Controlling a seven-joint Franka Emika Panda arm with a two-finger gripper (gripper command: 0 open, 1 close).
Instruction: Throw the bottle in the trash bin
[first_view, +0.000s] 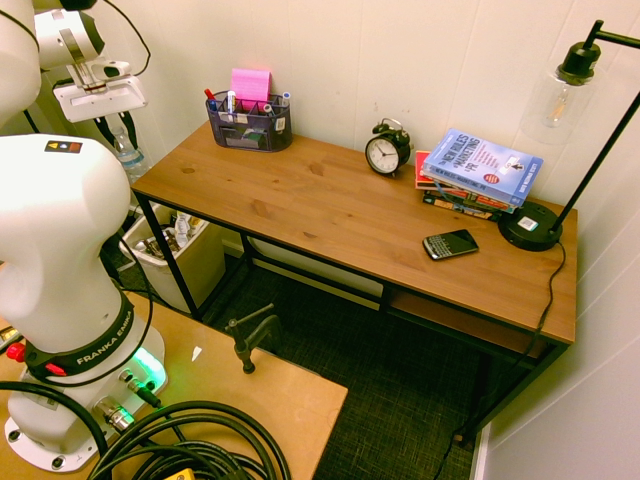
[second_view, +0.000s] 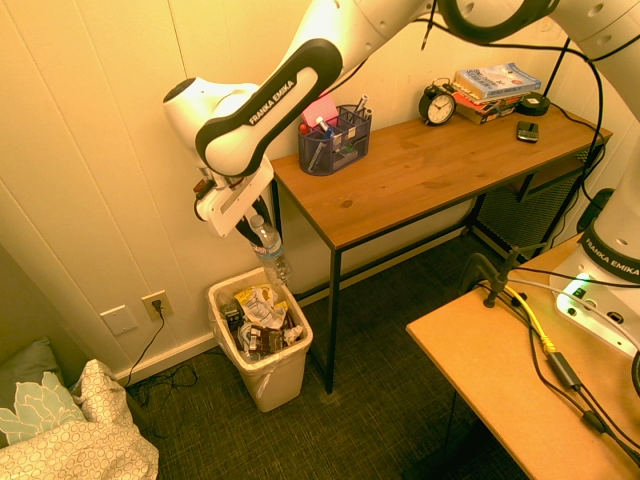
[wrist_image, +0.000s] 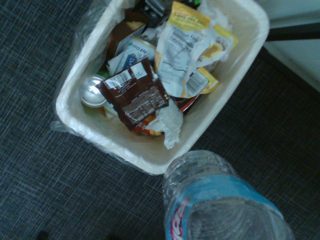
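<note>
End effector, closed on clear bottle

- Desk: brown wooden top, dark metal frame.
- Pen organiser: mesh, holding pens and pink notes.
- Alarm clock: black, beside the books.
- Books: stacked, blue cover uppermost.
- Phone: flat on the desk.
- Lamp: black, clear shade.
- Pillow: patterned, near the wall outlet.
</note>
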